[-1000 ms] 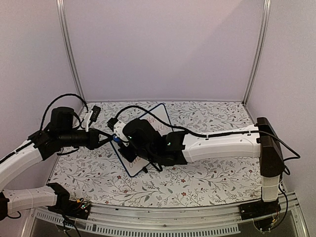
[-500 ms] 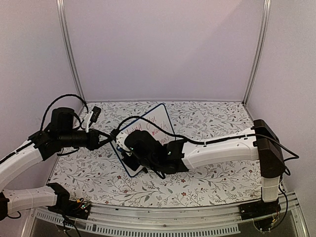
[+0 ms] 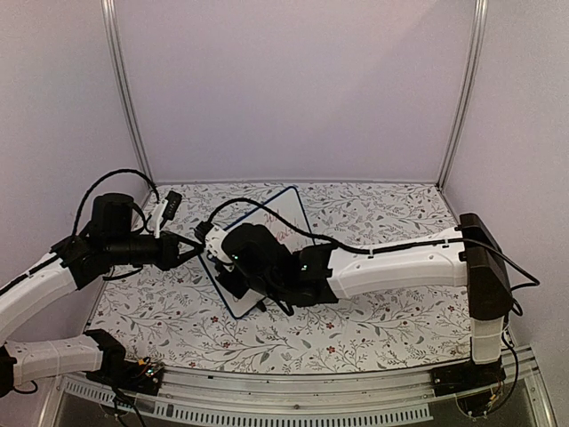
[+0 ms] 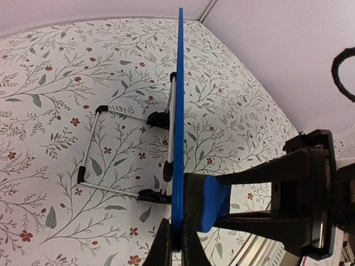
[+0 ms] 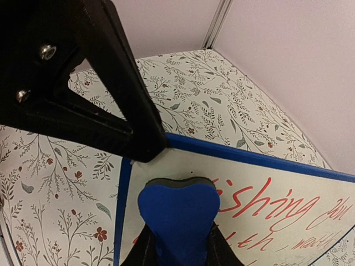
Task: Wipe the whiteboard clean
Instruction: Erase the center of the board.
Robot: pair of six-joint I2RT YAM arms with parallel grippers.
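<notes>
The whiteboard [image 3: 283, 218] stands tilted on its wire stand [image 4: 91, 145] left of the table's middle. Red handwriting [image 5: 260, 202] crosses its white face [image 5: 166, 163]. My left gripper [image 4: 176, 249] is shut on the board's blue left edge [image 4: 178, 111], seen edge-on in the left wrist view. My right gripper [image 5: 180, 246] is shut on a blue eraser [image 5: 178, 213]. The eraser's dark felt [image 4: 192, 199] is pressed flat on the board near that left edge, just beside the left gripper's fingers [image 5: 83, 83]. Seen from the top view, the right wrist [image 3: 244, 253] covers the board's lower part.
A floral cloth [image 3: 373, 311] covers the table. The right arm [image 3: 400, 262] reaches across it from the right, its black cable [image 3: 356, 242] trailing over the board's top. Metal posts [image 3: 124, 98] and plain walls enclose the back and sides.
My right gripper slid the eraser down and to the right over the board, then back up toward its left edge. The left arm and the board have stayed put.
</notes>
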